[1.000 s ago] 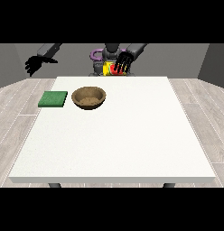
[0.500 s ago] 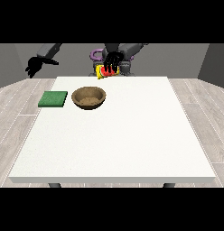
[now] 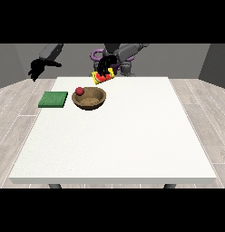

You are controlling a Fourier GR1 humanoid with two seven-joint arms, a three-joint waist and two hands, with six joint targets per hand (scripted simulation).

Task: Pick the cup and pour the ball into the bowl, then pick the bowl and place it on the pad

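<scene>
**Cup tipped over the bowl, ball arriving at the rim**

Since half a second ago the cup [image 3: 103, 77] has travelled from the table's far edge to a spot above the far rim of the bowl [image 3: 89, 98], and a red ball [image 3: 80, 91] now shows at the bowl's left rim where none was visible before.

Going from the view's left: the hand at the view's left [image 3: 36, 69] hangs in the air beyond the table's far-left corner, well apart from everything, fingers drooping loosely and holding nothing. Below it on the white table [image 3: 132, 145] lies the green pad [image 3: 53, 99], flat, just beside the bowl and not touching it. The wooden bowl stands upright, with the ball at or just over its left rim; whether the ball is already resting inside or still falling, I cannot tell. Above the bowl's far side, the hand at the view's right [image 3: 105, 65] is wrapped round the yellow and red cup, which is tilted toward the bowl.

The risk now looks to be the ball: it sits so near the rim that it may bounce or roll out toward the pad. A second risk is the cup, which must be set down clear of the bowl; lowering it too near could knock the bowl against the pad.
</scene>
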